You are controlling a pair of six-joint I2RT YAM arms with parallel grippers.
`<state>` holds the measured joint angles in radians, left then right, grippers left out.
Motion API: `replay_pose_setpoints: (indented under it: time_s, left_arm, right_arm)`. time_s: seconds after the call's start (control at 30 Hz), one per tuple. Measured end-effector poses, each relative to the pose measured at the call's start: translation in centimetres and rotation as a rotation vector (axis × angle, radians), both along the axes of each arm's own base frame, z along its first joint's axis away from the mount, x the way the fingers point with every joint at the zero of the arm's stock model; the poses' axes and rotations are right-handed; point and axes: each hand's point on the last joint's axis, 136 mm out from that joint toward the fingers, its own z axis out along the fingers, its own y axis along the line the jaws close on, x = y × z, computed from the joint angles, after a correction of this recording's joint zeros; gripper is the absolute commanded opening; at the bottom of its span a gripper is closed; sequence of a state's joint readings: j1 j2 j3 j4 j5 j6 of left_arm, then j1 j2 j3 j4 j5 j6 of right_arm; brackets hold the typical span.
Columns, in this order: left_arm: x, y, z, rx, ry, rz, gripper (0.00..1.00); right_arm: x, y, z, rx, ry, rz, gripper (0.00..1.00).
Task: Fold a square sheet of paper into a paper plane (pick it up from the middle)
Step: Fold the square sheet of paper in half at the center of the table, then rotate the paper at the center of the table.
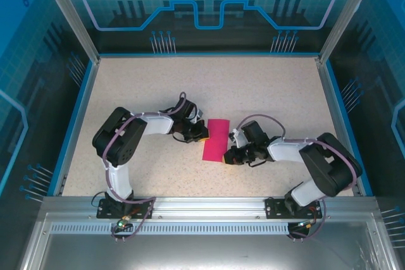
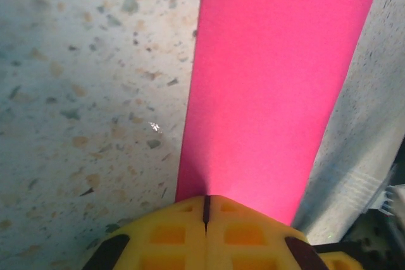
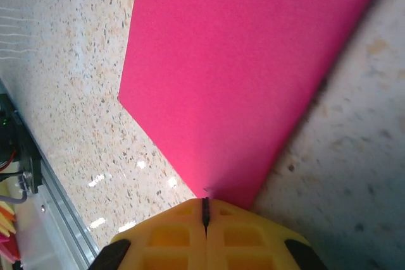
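Top: your magenta square sheet of paper (image 1: 216, 139) sat mid-way on the speckled table (image 1: 158, 93), between both arms, showing as a narrow strip | Left wrist: left gripper (image 2: 206, 210) was pinched tight on its edge | Right wrist: right gripper (image 3: 205, 210) likewise clamped the opposite edge | Handling: probably light, limp, crease-prone; you'd best grip edges gently.

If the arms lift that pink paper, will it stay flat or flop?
The pink paper looks thin, so it is probably light and would sag where unsupported. It seems to bow between the left fingers and right fingers pinching it, so it likely creases easily.
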<state>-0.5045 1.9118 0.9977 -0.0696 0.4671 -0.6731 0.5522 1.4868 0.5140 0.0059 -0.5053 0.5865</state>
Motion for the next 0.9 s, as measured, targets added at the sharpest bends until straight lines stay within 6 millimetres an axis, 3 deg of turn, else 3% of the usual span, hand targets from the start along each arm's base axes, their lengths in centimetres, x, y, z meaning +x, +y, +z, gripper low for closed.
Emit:
replay_pose_setpoints:
  time_s: [0.07,0.23,0.33,0.47,0.7,0.9]
  left_arm:
    - [0.3,0.0,0.2,0.033,-0.028,-0.036,0.00]
    - [1.8,0.4,0.6,0.116,-0.109,-0.105,0.00]
    - [2.3,0.4,1.1,0.130,-0.138,-0.131,0.00]
    - [2.3,0.5,2.5,0.127,-0.156,-0.131,0.05]
    - [1.5,1.0,7.1,0.068,-0.214,-0.062,0.07]
    - [-1.0,1.1,6.3,0.043,-0.142,0.002,0.06]
  right_arm:
    - [1.3,0.1,1.5,-0.014,-0.043,-0.022,0.00]
    - [6.8,1.0,4.9,-0.040,-0.169,-0.109,0.00]
    - [10.0,1.9,4.4,-0.075,-0.173,-0.145,0.00]
    - [12.4,2.5,1.9,-0.136,-0.133,-0.175,0.00]
    - [13.7,1.3,-0.2,-0.251,-0.098,-0.249,0.00]
    - [13.3,-1.2,-0.7,-0.345,-0.065,-0.375,0.00]
